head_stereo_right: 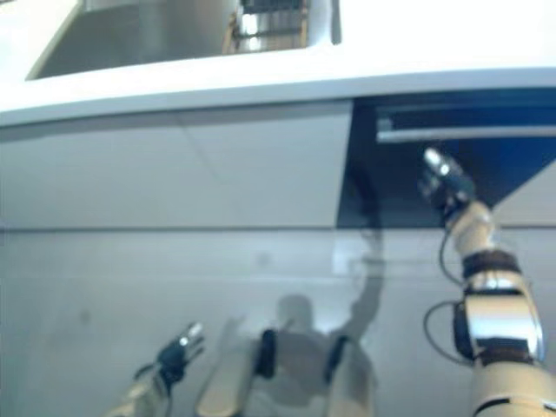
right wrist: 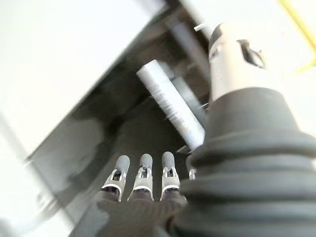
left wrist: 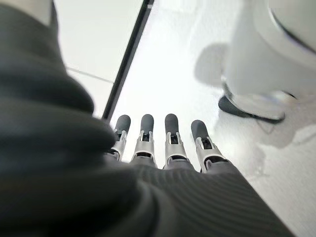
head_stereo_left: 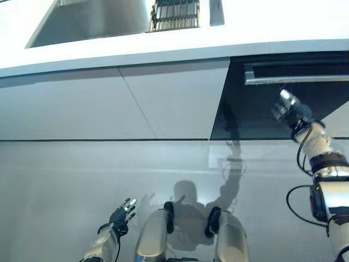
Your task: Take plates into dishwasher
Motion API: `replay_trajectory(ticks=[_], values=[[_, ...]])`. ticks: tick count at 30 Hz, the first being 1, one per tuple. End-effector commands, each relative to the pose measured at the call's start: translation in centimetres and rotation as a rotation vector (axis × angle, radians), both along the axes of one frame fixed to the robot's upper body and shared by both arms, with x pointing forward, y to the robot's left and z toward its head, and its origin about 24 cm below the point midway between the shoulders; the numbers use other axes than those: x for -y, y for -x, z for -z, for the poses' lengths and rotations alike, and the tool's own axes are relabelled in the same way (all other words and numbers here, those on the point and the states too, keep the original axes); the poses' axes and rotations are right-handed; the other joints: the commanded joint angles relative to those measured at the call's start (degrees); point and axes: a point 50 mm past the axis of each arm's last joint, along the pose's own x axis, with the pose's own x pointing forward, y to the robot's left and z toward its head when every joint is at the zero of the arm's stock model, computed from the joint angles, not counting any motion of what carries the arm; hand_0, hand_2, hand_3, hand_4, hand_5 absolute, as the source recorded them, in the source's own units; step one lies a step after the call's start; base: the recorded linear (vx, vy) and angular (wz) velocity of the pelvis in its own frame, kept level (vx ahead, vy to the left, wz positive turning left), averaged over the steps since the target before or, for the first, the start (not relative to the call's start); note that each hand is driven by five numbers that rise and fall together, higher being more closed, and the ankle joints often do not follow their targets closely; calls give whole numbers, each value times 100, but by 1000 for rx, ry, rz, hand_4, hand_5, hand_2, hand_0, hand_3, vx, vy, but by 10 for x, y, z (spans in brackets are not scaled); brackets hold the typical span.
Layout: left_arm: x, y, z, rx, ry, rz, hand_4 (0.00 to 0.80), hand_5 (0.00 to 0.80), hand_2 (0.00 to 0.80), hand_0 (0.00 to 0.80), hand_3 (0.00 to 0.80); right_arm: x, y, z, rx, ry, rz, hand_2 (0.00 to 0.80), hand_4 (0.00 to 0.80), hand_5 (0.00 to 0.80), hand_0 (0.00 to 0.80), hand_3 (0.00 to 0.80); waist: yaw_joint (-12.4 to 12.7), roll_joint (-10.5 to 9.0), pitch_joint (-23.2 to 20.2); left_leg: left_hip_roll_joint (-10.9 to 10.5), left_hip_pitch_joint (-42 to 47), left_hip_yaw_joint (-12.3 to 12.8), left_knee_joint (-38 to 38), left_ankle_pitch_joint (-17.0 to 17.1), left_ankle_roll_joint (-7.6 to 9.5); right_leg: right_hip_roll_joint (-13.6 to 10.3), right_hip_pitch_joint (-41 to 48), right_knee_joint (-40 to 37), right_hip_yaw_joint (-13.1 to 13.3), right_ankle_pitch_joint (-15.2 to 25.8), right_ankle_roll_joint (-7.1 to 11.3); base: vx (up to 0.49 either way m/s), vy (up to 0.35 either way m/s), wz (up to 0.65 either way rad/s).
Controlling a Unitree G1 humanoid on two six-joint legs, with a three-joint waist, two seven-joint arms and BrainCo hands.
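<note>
While the right hand [head_stereo_left: 287, 106] is raised in front of the dark dishwasher door [head_stereo_left: 256, 117], just below its long silver handle [head_stereo_left: 294, 76], its fingers [right wrist: 142, 173] stretch out straight and relaxed, holding nothing. In the right wrist view the handle bar [right wrist: 173, 106] runs just past the fingertips, but whether they touch it cannot be told. The dishwasher sits at the right of the scene, set under the white counter [head_stereo_left: 163, 46], with pale cabinet fronts [head_stereo_left: 109, 101] to its left. The door looks closed, flush with those fronts. On the far side of the counter lies a steel sink [head_stereo_left: 92, 22], and a metal dish rack [head_stereo_left: 174, 13] stands at the sink's right end. No plates can be made out; whatever the rack holds is too small to tell. The left hand [head_stereo_left: 122, 213] hangs low at the near left above the pale floor [head_stereo_left: 65, 191], well apart from the dishwasher, its fingers [left wrist: 170, 133] straight and released, grasping nothing.
</note>
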Motion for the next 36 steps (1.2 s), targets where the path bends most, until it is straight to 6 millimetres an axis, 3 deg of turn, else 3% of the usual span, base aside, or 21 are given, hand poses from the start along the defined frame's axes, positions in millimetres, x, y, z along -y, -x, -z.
replay_trajectory(ticks=[1,6,7,9,12,15,19,22,25,30,33,36], values=[[-13,12,2,-21,-74,81,0,0,0,0,0,-14,14,41,-137,80,-95,0,0,0,0,0,-30,-232,-480,-56,400,173,-415,239,85,124,683,-1909,487,1320,339,137,49,-3],[-11,30,12,-91,-78,155,0,0,0,0,0,-39,86,144,-422,128,-183,0,0,0,0,0,-105,-314,-963,-46,1067,164,-1631,626,0,315,1298,-2969,395,1680,477,134,61,9],[-10,32,13,-97,-80,162,0,0,0,0,0,-41,91,149,-437,117,-186,0,0,0,0,0,-106,-317,-996,-39,1107,163,-1707,647,-5,326,1331,-3033,382,1700,483,113,55,9],[-7,43,19,-142,-100,201,0,0,0,0,0,-55,131,184,-536,66,-195,0,0,0,0,0,-107,-337,-1239,-22,1352,177,-2120,767,-29,393,1535,-3387,333,1834,528,127,69,7],[-6,53,26,-224,-124,181,0,0,0,0,0,-80,163,213,-637,56,-188,0,0,0,0,0,-132,-362,-1436,-24,1444,95,-2354,838,-35,494,1663,-3415,328,1752,497,50,56,-2],[-2,64,32,-292,-133,195,0,0,0,0,0,-93,183,227,-719,171,-235,0,0,0,0,0,-203,-407,-1511,-18,1520,135,-2334,807,-6,510,1721,-3408,368,1706,471,37,36,2],[18,76,42,-392,-87,224,0,0,0,0,0,-111,217,244,-855,464,-440,0,0,0,0,0,-266,-458,-1638,1,1585,192,-2313,769,13,505,1849,-3462,372,1683,466,33,39,-1],[35,73,45,-406,-102,361,0,0,0,0,0,-118,241,254,-1016,393,-396,0,0,0,0,0,-300,-511,-1698,-16,1645,174,-2293,713,39,496,1929,-3468,384,1662,475,27,0,-6],[42,77,48,-446,-137,384,0,0,0,0,0,-112,257,258,-1123,433,-463,0,0,0,0,0,-337,-504,-1748,-24,1711,186,-2297,660,70,493,1970,-3470,441,1648,505,23,27,-14],[30,87,49,-577,-138,421,0,0,0,0,0,-112,261,259,-1115,541,-607,0,0,0,0,0,-344,-479,-1808,-34,1768,109,-2325,639,64,475,2008,-3470,456,1647,545,35,36,-8],[34,87,49,-583,-100,474,0,0,0,0,0,-115,263,260,-1117,541,-664,0,0,0,0,0,-368,-471,-1834,-55,1780,97,-2334,609,93,460,1996,-3458,474,1648,572,0,0,0],[40,86,49,-558,-71,467,0,0,0,0,0,-112,265,260,-1138,527,-570,0,0,0,0,0,-366,-465,-1835,-75,1826,94,-2344,583,119,447,2026,-3453,466,1648,588,29,13,0]])
